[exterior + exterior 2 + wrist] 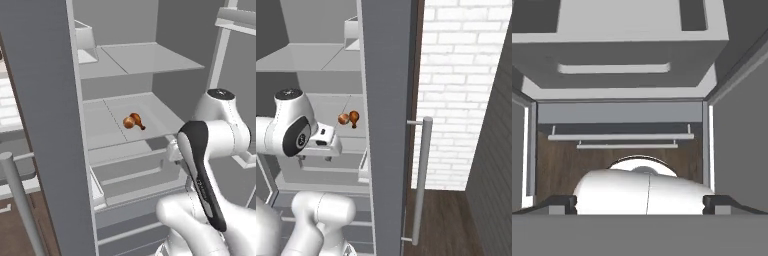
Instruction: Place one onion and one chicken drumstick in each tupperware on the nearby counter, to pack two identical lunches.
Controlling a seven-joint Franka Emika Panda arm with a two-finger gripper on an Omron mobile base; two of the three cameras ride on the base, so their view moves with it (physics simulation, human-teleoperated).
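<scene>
A brown chicken drumstick (133,121) (351,118) lies on the middle shelf (107,125) of an open fridge. My gripper (314,159) (640,202) hangs in front of the fridge, below and nearer than the drumstick, pointing down. Its jaws stand wide open with nothing between them, and one fingertip (562,203) shows at each bottom corner of the hand view. The onion, the tupperware and the counter are out of view.
The open grey fridge door (40,125) (388,100) stands close beside the arm, with its long bar handle (423,175) (20,200). Pale drawers (135,175) sit under the shelf. A white brick wall (456,75) and wooden floor (441,220) lie to the right.
</scene>
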